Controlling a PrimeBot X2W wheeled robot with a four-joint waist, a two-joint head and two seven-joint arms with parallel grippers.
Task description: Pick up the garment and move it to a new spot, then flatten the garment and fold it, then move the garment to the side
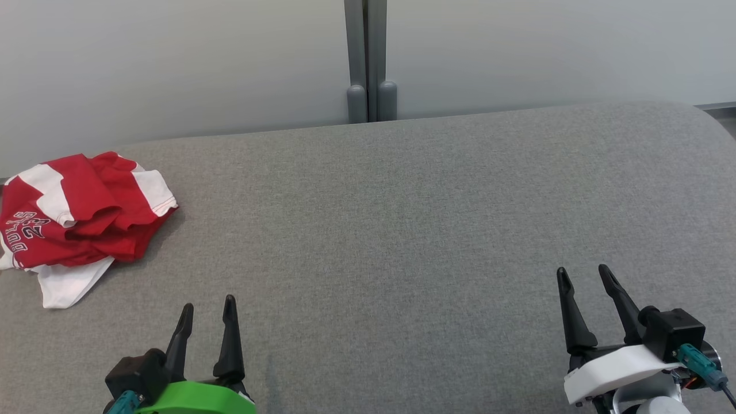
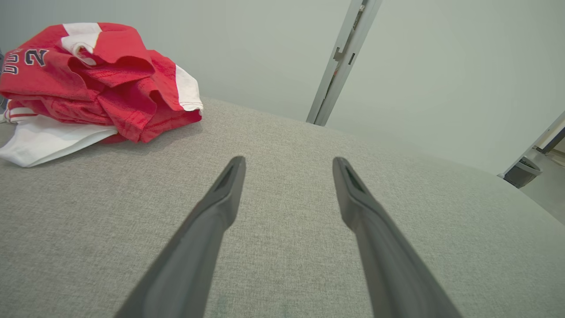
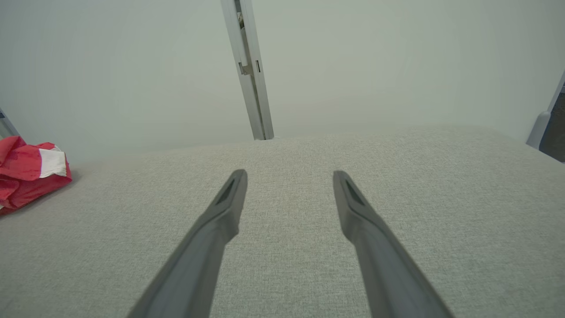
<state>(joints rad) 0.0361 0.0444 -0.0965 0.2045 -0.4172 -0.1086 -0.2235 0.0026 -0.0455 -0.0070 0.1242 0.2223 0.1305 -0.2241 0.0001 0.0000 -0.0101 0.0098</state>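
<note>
Red-and-white jersey (image 1: pixel 80 221) lies crumpled on the grey table's (image 1: pixel 402 230) far left; left gripper (image 1: pixel 208 313) and right gripper (image 1: pixel 583 275) both hover empty, jaws apart.

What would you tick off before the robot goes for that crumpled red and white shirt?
1. The left gripper is open, holding nothing: ok.
2. The right gripper is open, holding nothing: ok.
3. The garment is in sight on the grey table: ok, crumpled at its left end.
4. Nothing stands between the left gripper and the garment: ok.
5. Bare room mid-table for a new spot: ok.
6. Whole garment on the table, none hanging over the left edge: cannot tell, the picture cuts it off.
</note>
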